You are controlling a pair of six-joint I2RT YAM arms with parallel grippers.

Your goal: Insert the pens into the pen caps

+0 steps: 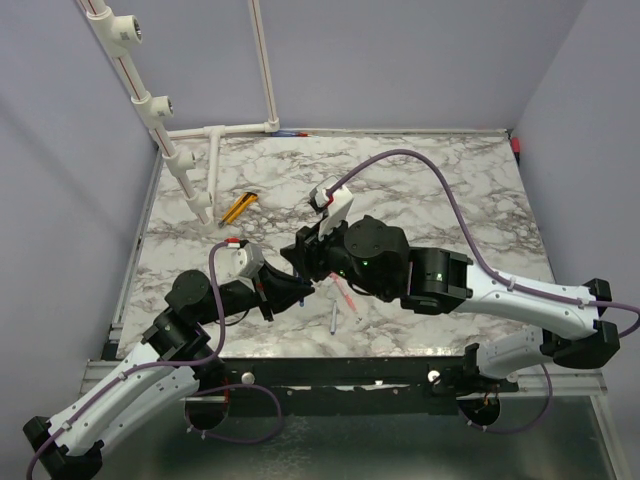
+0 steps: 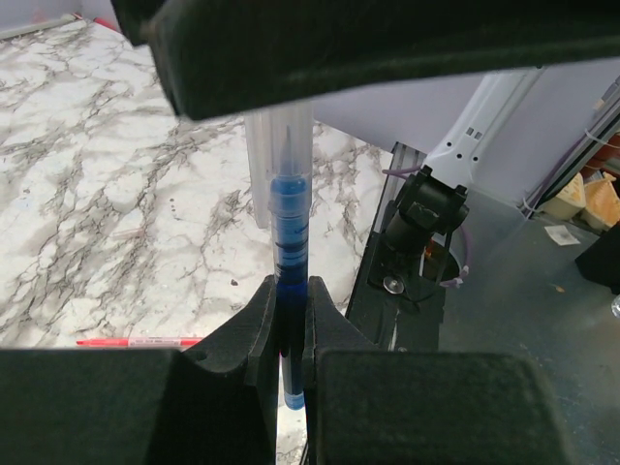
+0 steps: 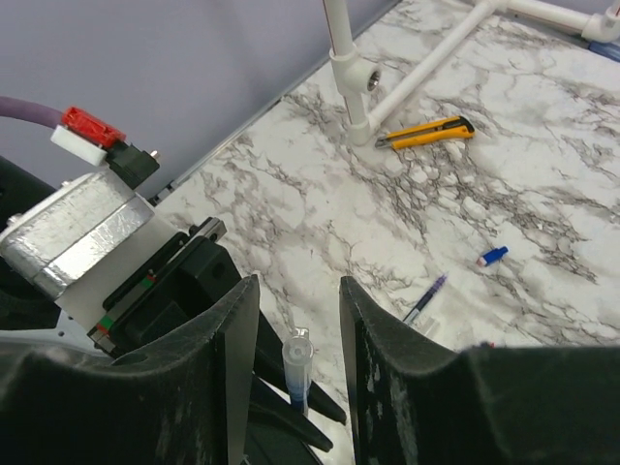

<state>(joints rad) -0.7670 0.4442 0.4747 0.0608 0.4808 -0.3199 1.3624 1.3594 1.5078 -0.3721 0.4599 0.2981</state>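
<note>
My left gripper (image 2: 289,291) is shut on a pen (image 2: 290,223) that stands upright, blue at the bottom and clear whitish (image 2: 281,145) above. In the right wrist view the pen's clear top end (image 3: 298,373) rises between the fingers of my right gripper (image 3: 298,291), which is open with a gap on either side. From above, the two grippers meet near the table's middle (image 1: 306,280). A red pen (image 1: 345,295) and a dark blue pen (image 1: 333,318) lie on the marble just right of them. A small blue pen cap (image 3: 492,256) lies beyond the blue pen (image 3: 426,297).
A yellow-and-black utility knife (image 1: 238,207) lies at the back left beside a white pipe frame (image 1: 215,160). The red pen (image 2: 136,341) also shows in the left wrist view, near the table's front edge. Purple cables arch over both arms.
</note>
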